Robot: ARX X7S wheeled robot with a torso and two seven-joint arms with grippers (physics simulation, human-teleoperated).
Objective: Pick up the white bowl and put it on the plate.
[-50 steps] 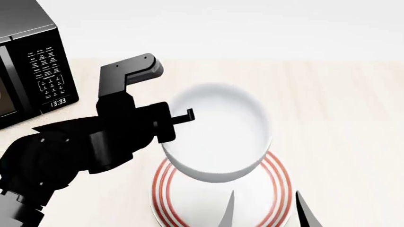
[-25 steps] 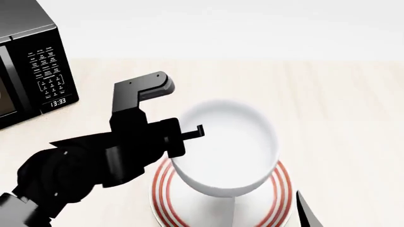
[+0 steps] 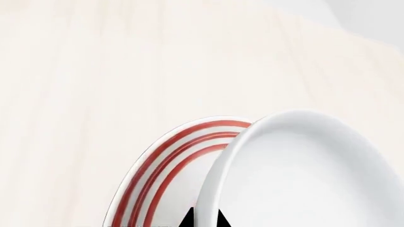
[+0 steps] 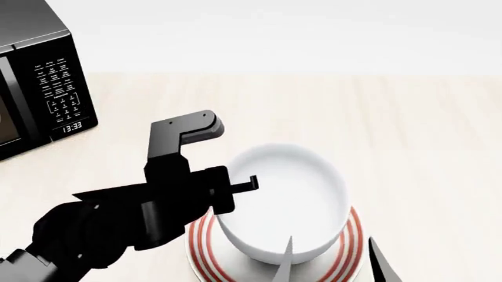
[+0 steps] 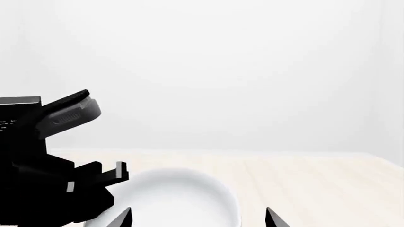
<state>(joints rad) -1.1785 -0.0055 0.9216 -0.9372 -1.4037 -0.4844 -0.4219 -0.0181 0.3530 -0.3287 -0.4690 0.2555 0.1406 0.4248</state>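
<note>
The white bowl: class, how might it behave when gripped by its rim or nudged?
The white bowl looks glossy, so the jaws may slip on it. Its thick walls suggest it is stiff and fairly heavy. Deep and round, it might tip on the plate.

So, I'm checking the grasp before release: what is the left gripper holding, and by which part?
The left gripper holds the white bowl by its rim on the side toward the microwave, above the plate. The right gripper holds nothing.

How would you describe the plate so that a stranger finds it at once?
Start at the black microwave on the pale wooden table. To its right, nearer the robot, the plate lies under the white bowl. Unlike the plain bowl, it is shallow, with thin red rings around its rim.
</note>
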